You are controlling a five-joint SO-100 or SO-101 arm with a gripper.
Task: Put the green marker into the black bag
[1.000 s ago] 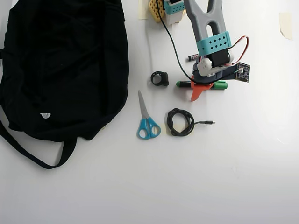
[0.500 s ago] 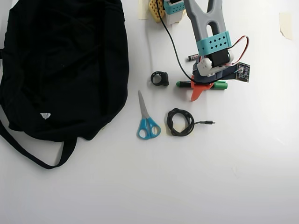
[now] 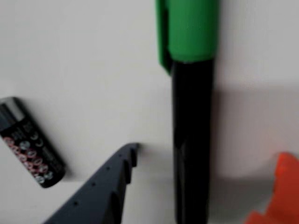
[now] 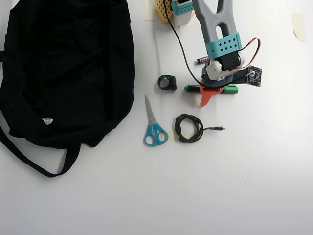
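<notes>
The green marker (image 3: 192, 140) lies flat on the white table, its black barrel running down the wrist view and its bright green cap (image 3: 189, 28) at the top. My gripper (image 3: 208, 156) is open and straddles the barrel: the dark grey finger (image 3: 107, 186) is to its left and the orange finger (image 3: 280, 191) to its right, neither touching it. In the overhead view the gripper (image 4: 211, 88) is right over the marker (image 4: 231, 89). The black bag (image 4: 63, 68) lies far to the left, apart from the arm.
A short black battery (image 3: 30, 142) lies left of the marker and also shows in the overhead view (image 4: 202, 59). Blue-handled scissors (image 4: 154, 128), a coiled black cable (image 4: 188, 128) and a small black ring-shaped thing (image 4: 167, 82) lie between marker and bag.
</notes>
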